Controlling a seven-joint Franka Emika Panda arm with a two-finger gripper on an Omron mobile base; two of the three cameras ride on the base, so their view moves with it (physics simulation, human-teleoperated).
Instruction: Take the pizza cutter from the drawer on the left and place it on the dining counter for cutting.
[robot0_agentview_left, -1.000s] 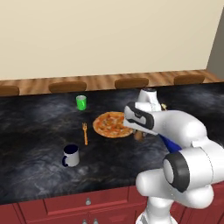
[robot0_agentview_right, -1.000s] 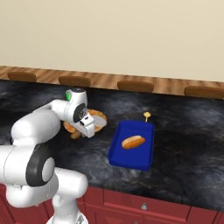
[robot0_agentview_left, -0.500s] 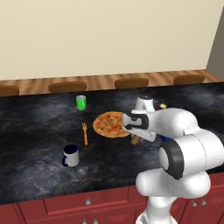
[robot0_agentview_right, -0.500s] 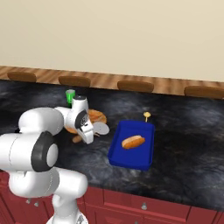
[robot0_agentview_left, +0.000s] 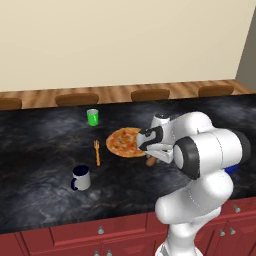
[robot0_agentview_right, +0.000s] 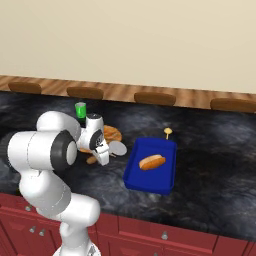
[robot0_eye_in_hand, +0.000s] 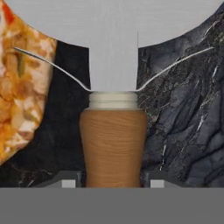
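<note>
black marbled dining counter (robot0_agentview_left: 45, 185), pizza cutter (robot0_eye_in_hand: 113, 144) beside pizza (robot0_agentview_left: 125, 142)

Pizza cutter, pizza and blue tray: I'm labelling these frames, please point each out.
pizza cutter (robot0_eye_in_hand: 113, 144), hand view, on its wooden handle.
pizza (robot0_agentview_left: 122, 142), left base view, on its topping.
blue tray (robot0_agentview_right: 167, 150), right base view, on its bare floor.

1. The arm has folded in, its big elbow joint swinging nearer the base cameras.
2. The gripper (robot0_agentview_left: 151, 156) has dropped lower, right beside the pizza (robot0_agentview_left: 125, 142).
3. The pizza cutter (robot0_agentview_right: 111, 150) it grips has come down with it, close over the dining counter (robot0_agentview_left: 40, 150).
</note>
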